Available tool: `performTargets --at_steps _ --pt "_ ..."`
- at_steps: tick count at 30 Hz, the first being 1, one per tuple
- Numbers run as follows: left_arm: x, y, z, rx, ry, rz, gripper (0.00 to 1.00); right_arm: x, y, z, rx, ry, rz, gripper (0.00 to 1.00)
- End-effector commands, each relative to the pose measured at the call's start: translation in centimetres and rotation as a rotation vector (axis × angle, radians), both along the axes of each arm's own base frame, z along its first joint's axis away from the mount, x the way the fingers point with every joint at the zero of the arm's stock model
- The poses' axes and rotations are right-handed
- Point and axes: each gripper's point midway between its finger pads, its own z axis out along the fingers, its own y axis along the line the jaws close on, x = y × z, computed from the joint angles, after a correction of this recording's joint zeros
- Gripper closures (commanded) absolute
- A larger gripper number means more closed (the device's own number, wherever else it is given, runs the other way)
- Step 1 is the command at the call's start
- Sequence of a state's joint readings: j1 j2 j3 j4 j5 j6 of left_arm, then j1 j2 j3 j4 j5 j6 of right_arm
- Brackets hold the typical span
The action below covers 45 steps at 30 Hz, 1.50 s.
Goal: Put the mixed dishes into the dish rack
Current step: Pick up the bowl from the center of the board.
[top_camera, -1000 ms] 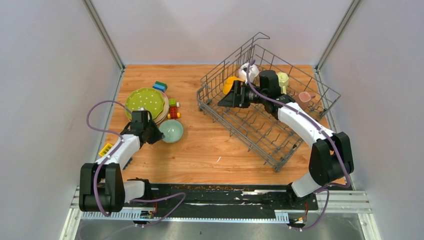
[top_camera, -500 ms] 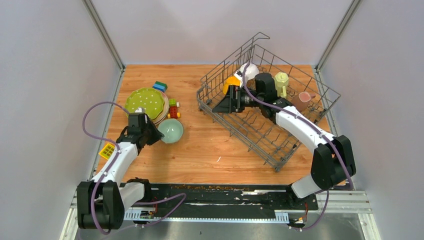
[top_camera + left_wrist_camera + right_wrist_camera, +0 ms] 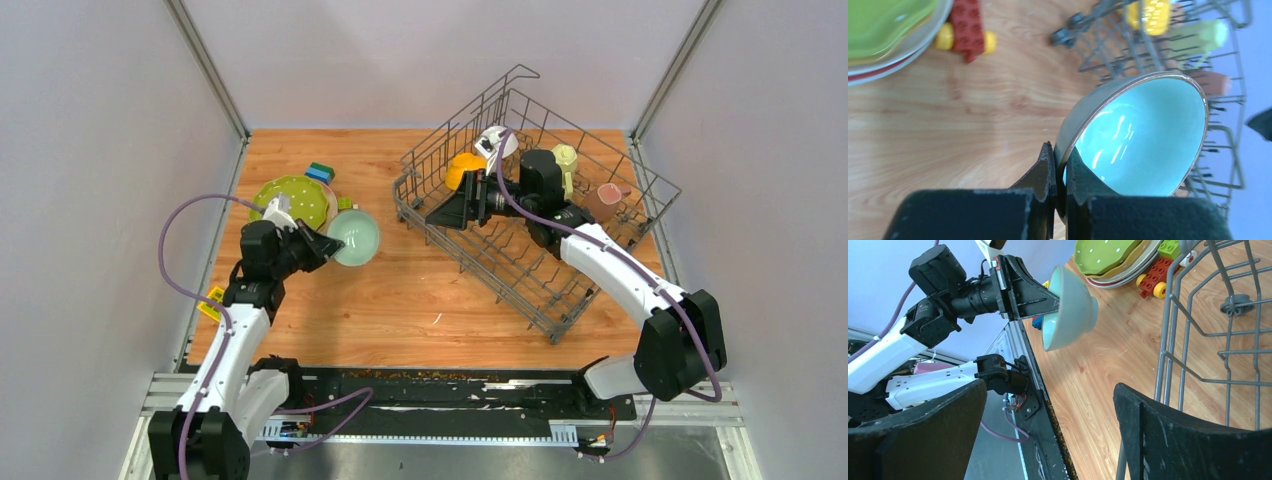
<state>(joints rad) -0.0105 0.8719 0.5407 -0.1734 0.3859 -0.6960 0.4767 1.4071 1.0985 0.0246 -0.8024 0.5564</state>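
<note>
My left gripper [image 3: 318, 243] is shut on the rim of a pale-green bowl with a teal inside [image 3: 356, 238]. It holds the bowl tilted above the table, next to the plate stack. In the left wrist view the fingertips [image 3: 1060, 156] pinch the bowl's rim [image 3: 1143, 140]. The lime-green dotted plate [image 3: 292, 200] tops the stack. My right gripper [image 3: 450, 207] is open and empty above the grey dish rack [image 3: 556, 330], at its left end. The rack holds a yellow bowl [image 3: 462, 165], a white bowl [image 3: 495, 143], a pale-green mug [image 3: 566, 160] and a pink mug [image 3: 605, 200].
Toy blocks lie by the plates: a green-and-blue one [image 3: 320, 172] and a red one with yellow knobs [image 3: 965, 30]. A yellow block [image 3: 212, 300] lies at the table's left edge. The right wrist view shows the held bowl [image 3: 1070, 310] left of the rack's wires [image 3: 1173, 315].
My left gripper has lifted the pale-green bowl off the table and tipped it on edge, moving it up and slightly right. My right gripper has shifted a little left above the rack.
</note>
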Motion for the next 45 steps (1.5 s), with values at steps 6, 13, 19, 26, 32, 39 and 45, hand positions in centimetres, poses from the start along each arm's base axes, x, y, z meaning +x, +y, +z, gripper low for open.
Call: performTargets --at_steps 6,13,19,26,32,39,45 --pt "0.2 -4.7 12.1 -0.213 -0.376 -0.283 1.00 -1.2 1.8 2.4 0.091 0.013 0.059 0.00" --pt "0.0 -6.4 13.5 -0.294 -0.419 -0.369 1.00 -0.9 4.3 2.4 0.101 0.068 0.050 0.00" --pt "-0.4 -7.7 13.8 -0.338 -0.420 -0.421 1.00 -1.8 5.9 3.0 0.112 0.045 0.088 0.00" --pt "-0.4 -8.4 13.8 -0.349 -0.410 -0.440 1.00 -2.7 6.5 4.7 0.142 -0.039 0.109 0.00" --pt "-0.5 -9.0 13.8 -0.358 -0.408 -0.459 1.00 -3.1 7.0 4.8 0.147 -0.033 0.137 0.00" --pt "-0.5 -9.3 13.6 -0.361 -0.402 -0.461 1.00 -3.4 7.2 5.2 0.163 -0.037 0.155 0.15" --pt "-0.3 -9.4 13.5 -0.360 -0.400 -0.461 1.00 -3.6 7.3 4.9 0.162 -0.017 0.173 0.18"
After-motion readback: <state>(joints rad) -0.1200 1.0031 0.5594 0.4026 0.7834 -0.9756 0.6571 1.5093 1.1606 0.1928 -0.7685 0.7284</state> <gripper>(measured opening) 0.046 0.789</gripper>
